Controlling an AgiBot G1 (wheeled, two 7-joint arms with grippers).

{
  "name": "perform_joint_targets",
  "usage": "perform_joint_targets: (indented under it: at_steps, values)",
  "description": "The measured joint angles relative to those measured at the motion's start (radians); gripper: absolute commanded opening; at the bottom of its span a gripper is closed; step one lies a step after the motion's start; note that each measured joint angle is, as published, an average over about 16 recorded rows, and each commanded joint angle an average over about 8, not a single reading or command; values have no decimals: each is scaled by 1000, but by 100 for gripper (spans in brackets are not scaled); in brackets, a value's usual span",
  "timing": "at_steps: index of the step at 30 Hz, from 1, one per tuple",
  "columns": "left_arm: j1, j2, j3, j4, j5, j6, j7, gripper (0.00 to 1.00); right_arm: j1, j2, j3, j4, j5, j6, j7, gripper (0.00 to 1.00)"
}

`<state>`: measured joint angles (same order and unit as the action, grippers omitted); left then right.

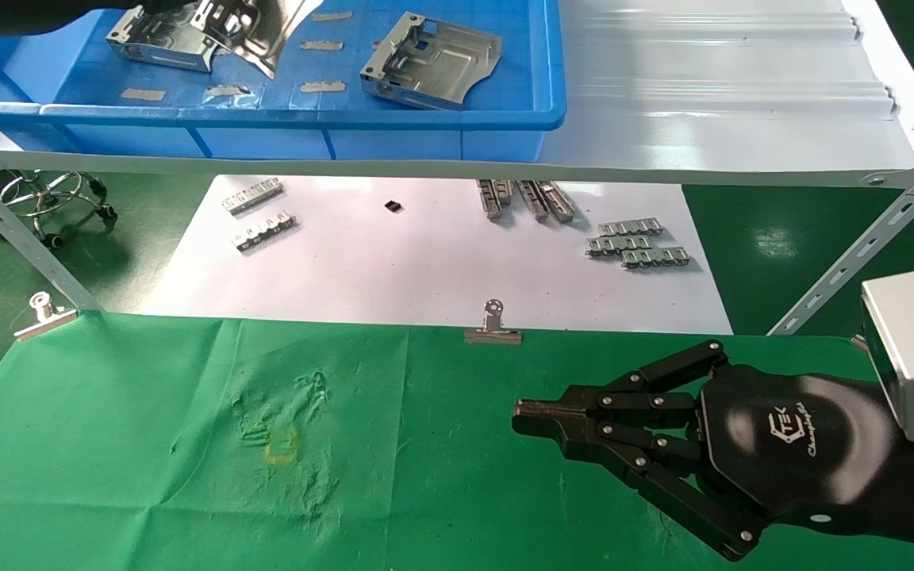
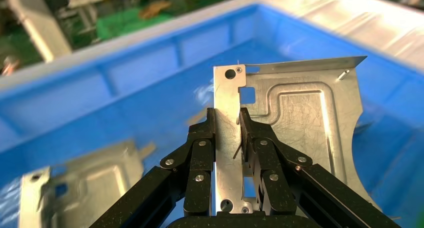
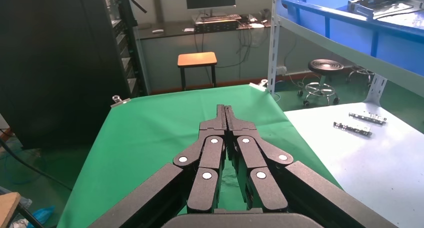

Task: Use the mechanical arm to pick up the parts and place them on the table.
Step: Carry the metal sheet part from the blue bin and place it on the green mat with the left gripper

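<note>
My left gripper is shut on the bent edge of a silver stamped part and holds it tilted above the floor of the blue bin. In the head view this held part hangs near the bin's middle, over another part. A third part lies further right in the bin. The right gripper hovers high over the green table, shut with nothing in it; its closed fingertips point across the cloth.
The blue bin sits on a white shelf held by slanted struts. Below lies a white sheet with narrow metal strips. Binder clips pin the cloth's far edge. A faint yellow square marks the cloth.
</note>
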<state>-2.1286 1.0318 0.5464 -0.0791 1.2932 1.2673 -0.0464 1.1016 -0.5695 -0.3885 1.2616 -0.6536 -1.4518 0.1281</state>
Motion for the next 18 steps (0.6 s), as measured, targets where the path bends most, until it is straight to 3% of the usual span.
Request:
perform_joint_targets:
  at_steps: [10, 18]
  values:
    - [31, -56, -40, -92, -76, 211, 196, 0, 0, 0, 0, 0, 0, 0, 0, 0]
    - [101, -114, -5, -252, -133, 322, 326, 0, 0, 0, 0, 0, 0, 0, 0, 0]
